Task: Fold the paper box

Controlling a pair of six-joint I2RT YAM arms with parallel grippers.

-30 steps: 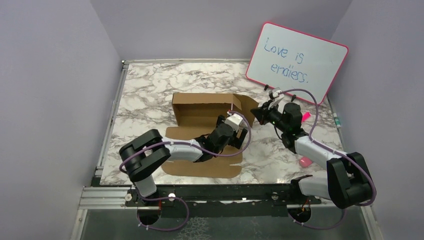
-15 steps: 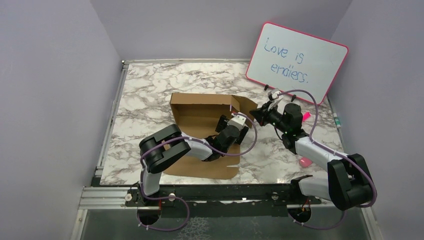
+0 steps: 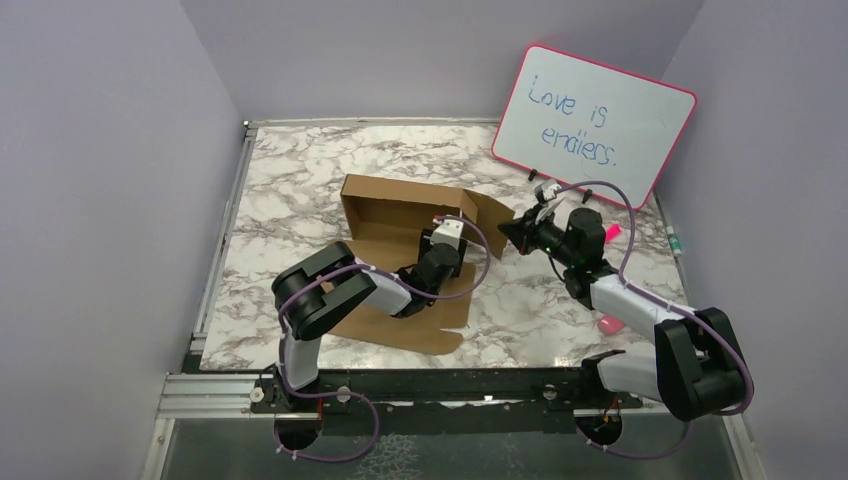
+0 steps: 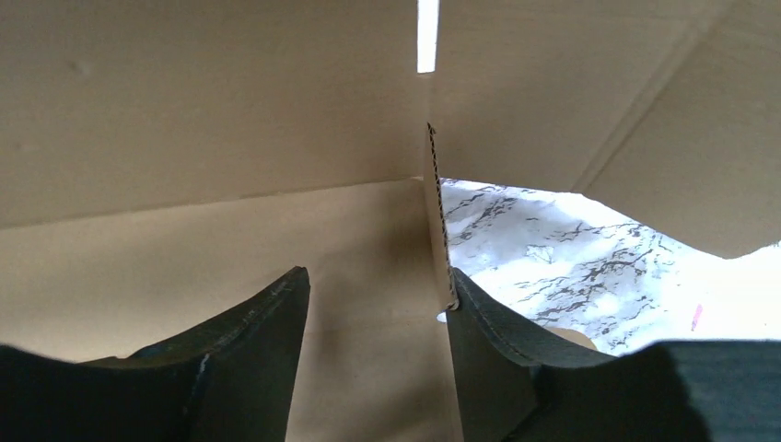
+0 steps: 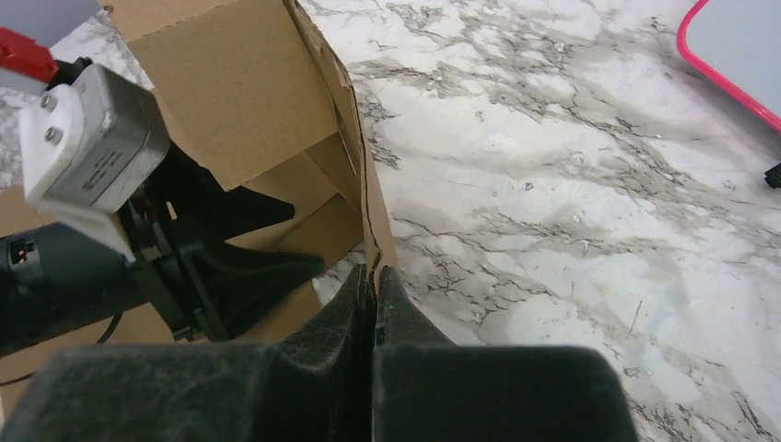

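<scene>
Well, the marble-patterned table (image 3: pixel 300 170) takes up most of the floor of the enclosure, and a pink-framed whiteboard (image 3: pixel 595 125) with blue handwriting leans at its far right corner. Near the middle of the table sits the paper box (image 3: pixel 390 212), plain brown cardboard, half formed: its back wall and left wall stand up, a broad flap lies flat toward the arms, and the right-hand side flap stands tilted. The left arm (image 3: pixel 330 295) reaches over the flat flap into the box. The right arm (image 3: pixel 620 295) stretches in from the right to the standing side flap.

The left gripper (image 4: pixel 378 276) is inside the box with its jaws partly apart. An upright cardboard edge runs just against the inner face of its right finger, but nothing is clamped between them. The right gripper (image 5: pixel 374 276) is closed tight, its tips pinching the edge of the side flap. A small pink object (image 3: pixel 610 323) lies on the table beside the right arm.
</scene>
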